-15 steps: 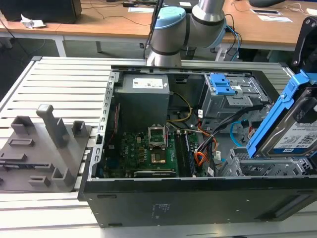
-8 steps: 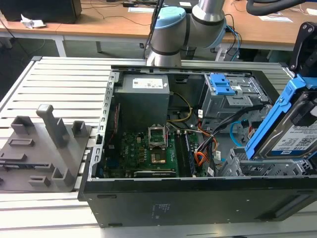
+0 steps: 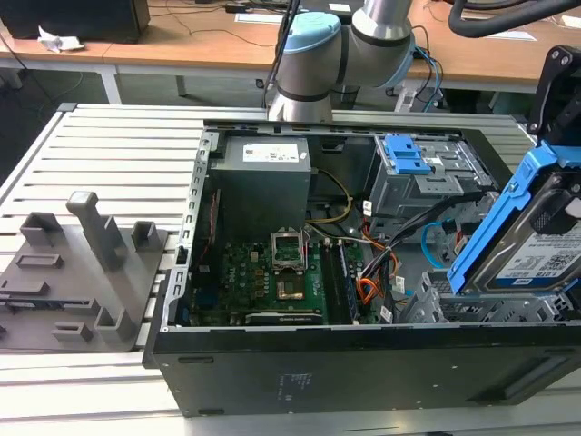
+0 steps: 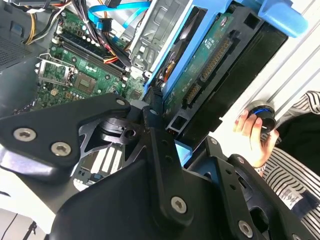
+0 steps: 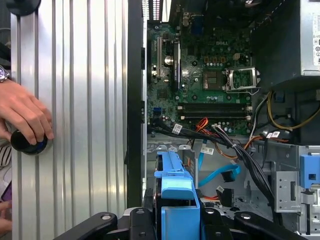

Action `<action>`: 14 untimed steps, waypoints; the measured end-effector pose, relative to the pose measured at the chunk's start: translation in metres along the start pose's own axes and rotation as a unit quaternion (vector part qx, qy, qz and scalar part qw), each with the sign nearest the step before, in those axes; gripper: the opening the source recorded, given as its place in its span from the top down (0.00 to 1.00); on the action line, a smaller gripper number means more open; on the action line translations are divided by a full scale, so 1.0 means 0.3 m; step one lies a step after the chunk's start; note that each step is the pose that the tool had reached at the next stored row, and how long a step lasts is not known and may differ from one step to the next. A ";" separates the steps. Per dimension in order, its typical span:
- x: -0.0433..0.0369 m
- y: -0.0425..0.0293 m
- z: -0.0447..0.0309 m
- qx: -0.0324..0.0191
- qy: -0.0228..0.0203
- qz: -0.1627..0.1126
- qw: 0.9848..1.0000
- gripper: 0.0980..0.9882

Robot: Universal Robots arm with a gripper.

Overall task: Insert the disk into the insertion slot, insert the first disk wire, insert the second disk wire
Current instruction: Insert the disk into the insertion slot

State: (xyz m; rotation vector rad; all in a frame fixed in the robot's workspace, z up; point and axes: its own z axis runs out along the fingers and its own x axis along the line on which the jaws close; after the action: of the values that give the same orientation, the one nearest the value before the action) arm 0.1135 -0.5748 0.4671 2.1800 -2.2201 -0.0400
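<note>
The gripper [image 5: 176, 216] is closed on the disk [image 3: 531, 259], its black fingers clamped on either side of the bright blue carrier. In the exterior view the disk is held tilted, label side facing the camera, its top leaning toward the exterior view's right. Its lower end is down at the insertion slot [image 3: 443, 306], the grey perforated cage in the near corner of the open computer case [image 3: 363, 372] on the exterior view's right. Whether the carrier is touching the cage I cannot tell. In the second wrist view the disk's green circuit-board side shows.

Just beyond the cage, the second disk wire [image 5: 220, 176] curves in a loose light-blue loop. It lies beside an orange wire bundle [image 3: 368, 291] and some black cables.

Farther back in the case stands the larger grey bay [image 3: 413, 182] with blue latches. The green motherboard [image 3: 272, 282] covers the case floor, and the grey power supply [image 3: 263, 177] sits at the far end.

The case rests on a slatted metal table [image 3: 118, 154]. A grey fixture block [image 3: 82, 272] lies on the table to the exterior view's left, close to the case.

In the first wrist view a person's hand [image 5: 24, 114] rests on a black knob [image 5: 29, 144] on the table beside the case.
</note>
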 end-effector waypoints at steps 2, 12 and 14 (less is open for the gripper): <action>0.000 0.000 0.005 0.000 0.000 0.000 1.000 0.70; 0.000 -0.001 0.027 0.000 0.000 0.000 1.000 0.70; 0.000 -0.001 0.031 0.000 0.000 0.000 1.000 0.70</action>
State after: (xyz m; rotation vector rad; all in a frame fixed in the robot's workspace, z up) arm 0.1135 -0.5748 0.4577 2.1800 -2.2200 -0.0400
